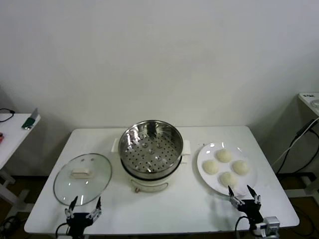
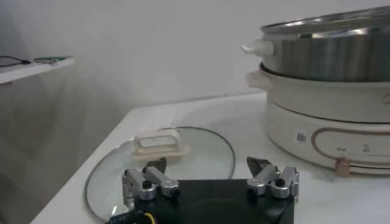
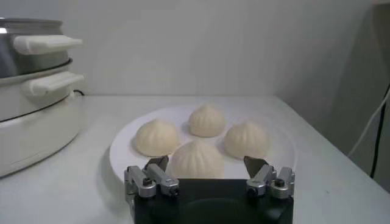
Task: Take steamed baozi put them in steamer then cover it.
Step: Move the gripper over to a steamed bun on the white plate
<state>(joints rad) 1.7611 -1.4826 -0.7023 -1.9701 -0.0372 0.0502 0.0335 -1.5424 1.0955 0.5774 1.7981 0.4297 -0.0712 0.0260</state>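
Left gripper (image 1: 84,205): jaws spread wide, nothing between them; low at the near edge of the table (image 1: 164,211), left side. In its wrist view the gripper (image 2: 209,167) shows both fingers (image 2: 155,178) apart, with open space between.

Lid (image 1: 82,178): just ahead of the left jaws, lying flat on the table, clear glass with a metal rim. Cream bar handle (image 2: 157,143) at its centre, directly beyond the left jaws, not touched.

Steamer (image 1: 150,149): ahead of the left jaws and off to their right, at table centre. Steel basket with a perforated floor, uncovered, no buns inside; seated on a cream pot base (image 2: 329,119) with side handles. Well apart from both grippers.

Right gripper (image 1: 244,194): jaws spread wide, holding nothing; low at the near edge of the table, right side. In its wrist view the gripper (image 3: 208,165) points at the plate.

Plate (image 1: 204,173): white, flat, just ahead of the right jaws, to the right of the steamer and close beside it.

Buns (image 1: 228,178): four, cream-white, all on the plate in a loose diamond. The nearest bun (image 3: 197,161) sits just beyond the right jaws, in line with the gap between them, not touched. The other three lie farther off, one left, one right, one at the back.

Side table (image 1: 10,130): far left of the left jaws, with small items on it that I cannot identify.
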